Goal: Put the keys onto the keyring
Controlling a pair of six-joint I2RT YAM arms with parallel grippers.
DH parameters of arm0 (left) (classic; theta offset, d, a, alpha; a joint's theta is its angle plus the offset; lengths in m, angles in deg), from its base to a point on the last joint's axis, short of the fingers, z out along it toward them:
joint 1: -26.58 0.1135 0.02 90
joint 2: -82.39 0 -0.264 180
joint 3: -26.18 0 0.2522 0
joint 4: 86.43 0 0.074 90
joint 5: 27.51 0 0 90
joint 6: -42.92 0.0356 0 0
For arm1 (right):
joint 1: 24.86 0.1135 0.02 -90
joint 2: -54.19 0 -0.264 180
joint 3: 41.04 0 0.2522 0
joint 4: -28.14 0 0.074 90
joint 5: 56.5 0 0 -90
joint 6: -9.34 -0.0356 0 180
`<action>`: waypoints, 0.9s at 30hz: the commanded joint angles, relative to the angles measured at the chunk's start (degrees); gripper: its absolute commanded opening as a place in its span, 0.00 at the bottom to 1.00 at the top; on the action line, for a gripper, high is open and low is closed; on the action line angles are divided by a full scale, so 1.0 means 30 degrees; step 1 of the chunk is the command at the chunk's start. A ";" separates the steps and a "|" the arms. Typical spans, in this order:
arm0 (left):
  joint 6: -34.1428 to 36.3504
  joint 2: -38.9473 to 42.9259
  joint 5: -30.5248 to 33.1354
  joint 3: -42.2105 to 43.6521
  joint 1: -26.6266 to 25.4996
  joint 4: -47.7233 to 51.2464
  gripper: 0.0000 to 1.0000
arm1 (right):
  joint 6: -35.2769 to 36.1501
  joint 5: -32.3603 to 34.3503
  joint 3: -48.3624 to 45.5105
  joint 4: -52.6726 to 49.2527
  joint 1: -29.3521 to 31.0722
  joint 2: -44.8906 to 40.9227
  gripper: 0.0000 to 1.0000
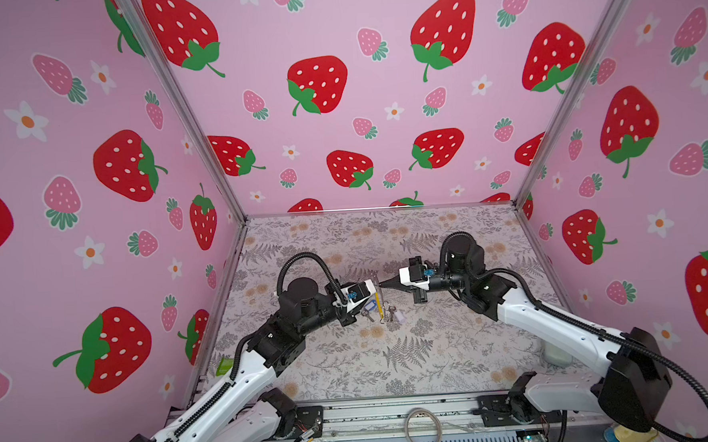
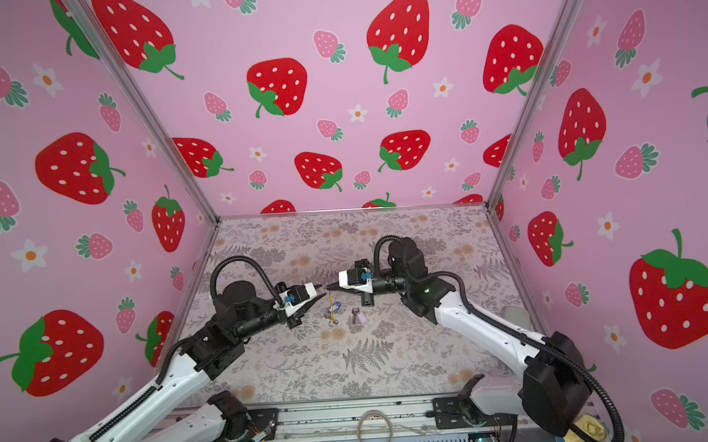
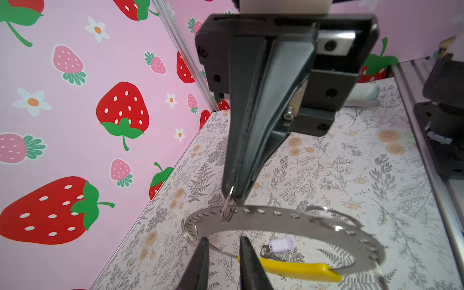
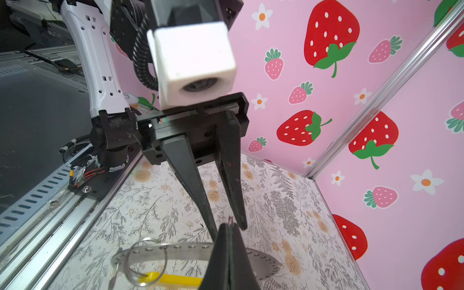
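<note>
The keyring [image 3: 276,216], a grey perforated band with a yellow section [image 3: 296,270], hangs above the table and shows edge-on in both top views [image 1: 377,302] [image 2: 330,304]. My right gripper [image 4: 229,226] is shut on a small metal loop [image 3: 229,200] threaded through the band. My left gripper [image 3: 223,241] faces it tip to tip, jaws open, with the ring's thin wire crossing the gap. The lilac-tagged key [image 3: 280,244] lies on the table [image 1: 394,313]. The blue-tagged key [image 1: 368,305] sits right by the ring; whether it is attached I cannot tell.
A plain pale hoop [image 1: 422,428] rests on the metal rail at the front. A whitish object [image 1: 554,353] stands near the right wall, and a green scrap [image 1: 224,366] lies by the left wall. Strawberry-print walls close three sides.
</note>
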 commanded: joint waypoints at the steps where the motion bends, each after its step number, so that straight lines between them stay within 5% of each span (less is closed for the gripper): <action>1: -0.0974 -0.0140 -0.1418 -0.0038 0.0137 -0.1322 0.24 | -0.0620 -0.1101 -0.0420 0.1822 0.0068 0.0178 0.00; 15: -0.1155 -0.0113 -0.2597 -0.0166 0.0146 -0.1454 0.11 | -0.1025 -0.1244 -0.0697 0.3160 0.0059 0.0544 0.00; 27: -0.0766 -0.0171 -0.3355 -0.0717 0.0080 -0.0994 0.15 | -0.0904 -0.1109 -0.0742 0.3198 0.0061 0.0674 0.00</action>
